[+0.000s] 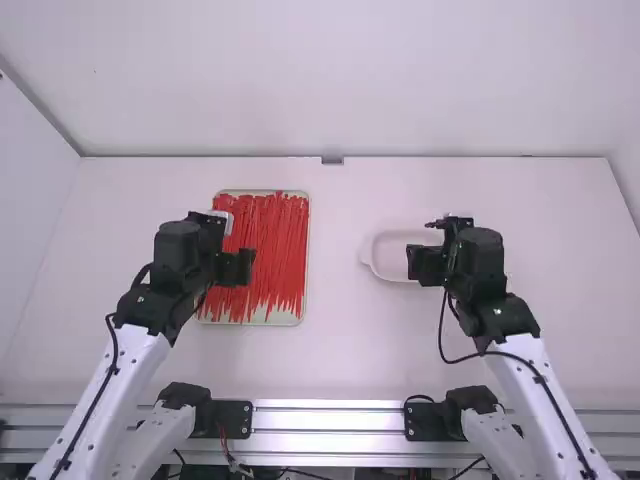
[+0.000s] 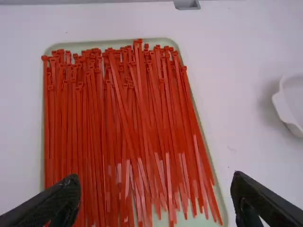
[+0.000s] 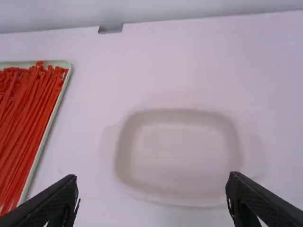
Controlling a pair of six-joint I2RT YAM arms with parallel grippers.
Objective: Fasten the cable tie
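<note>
A pile of red cable ties (image 1: 265, 255) (image 2: 123, 132) (image 3: 23, 113) lies on a pale green tray (image 1: 302, 300) (image 2: 182, 47) left of the table's middle. My left gripper (image 1: 235, 262) (image 2: 154, 208) hovers over the near end of the pile, open wide, with nothing between its fingers. A white oval dish (image 1: 385, 255) (image 3: 177, 151) (image 2: 289, 106) sits right of the middle and holds nothing. My right gripper (image 1: 425, 262) (image 3: 151, 203) hangs over the dish's near side, open and holding nothing.
White walls bound the table at the back and left. A small grey bracket (image 1: 332, 158) (image 2: 187, 4) (image 3: 111, 28) sits at the back edge. Bare white tabletop lies between tray and dish and in front of both.
</note>
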